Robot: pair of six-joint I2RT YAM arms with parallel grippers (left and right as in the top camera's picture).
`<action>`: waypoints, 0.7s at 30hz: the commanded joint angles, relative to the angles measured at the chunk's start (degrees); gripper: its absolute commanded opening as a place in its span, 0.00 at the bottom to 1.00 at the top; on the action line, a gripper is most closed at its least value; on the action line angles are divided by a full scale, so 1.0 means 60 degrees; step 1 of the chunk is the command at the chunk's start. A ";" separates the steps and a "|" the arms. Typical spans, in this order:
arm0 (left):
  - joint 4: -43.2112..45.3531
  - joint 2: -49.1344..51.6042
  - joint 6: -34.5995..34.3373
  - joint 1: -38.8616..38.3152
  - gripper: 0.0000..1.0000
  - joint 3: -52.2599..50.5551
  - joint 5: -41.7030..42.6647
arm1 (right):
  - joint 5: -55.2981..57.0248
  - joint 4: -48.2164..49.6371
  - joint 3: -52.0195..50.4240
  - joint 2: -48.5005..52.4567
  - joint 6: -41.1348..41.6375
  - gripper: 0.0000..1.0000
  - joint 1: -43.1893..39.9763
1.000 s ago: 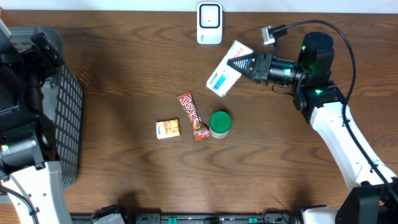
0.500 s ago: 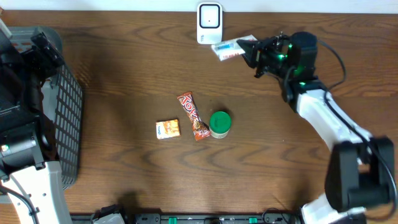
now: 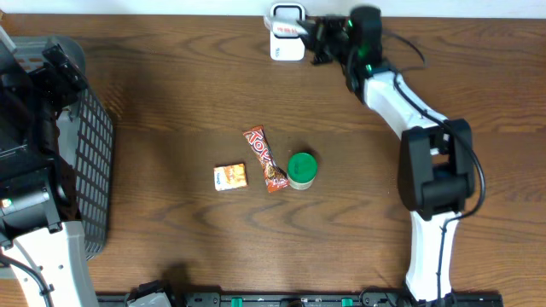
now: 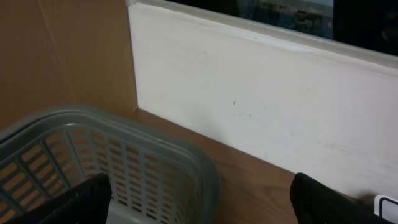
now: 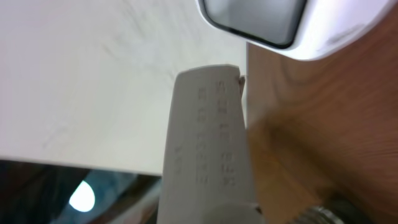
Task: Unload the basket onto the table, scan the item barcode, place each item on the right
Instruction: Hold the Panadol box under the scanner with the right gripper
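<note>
Left gripper (image 4: 205,202): fingers spread wide, nothing between them; grey basket (image 4: 198,167) just ahead and below. Right gripper (image 3: 317,36): pinching the white box (image 5: 208,155), held edge-on. Scanner (image 3: 287,49) sits just beyond its fingertips, box beside its face; contact cannot be confirmed.

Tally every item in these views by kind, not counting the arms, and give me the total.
scanner: 1
white box, held up at the scanner: 1
candy bar: 1
orange packet: 1
green-lidded jar: 1
basket: 1
Total: 6
</note>
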 commanded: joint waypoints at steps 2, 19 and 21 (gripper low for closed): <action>0.0011 0.0011 -0.0080 -0.0033 0.91 0.0036 0.0091 | 0.1151 -0.2018 0.2765 0.1078 0.0095 0.05 0.0273; 0.0011 0.0011 -0.0080 -0.0033 0.91 0.0036 0.0091 | 0.3625 -0.5490 0.4142 0.1577 0.0280 0.02 0.0484; 0.0011 0.0011 -0.0080 -0.0033 0.91 0.0036 0.0091 | 0.3727 -0.5603 0.4142 0.1577 0.0273 0.02 0.0474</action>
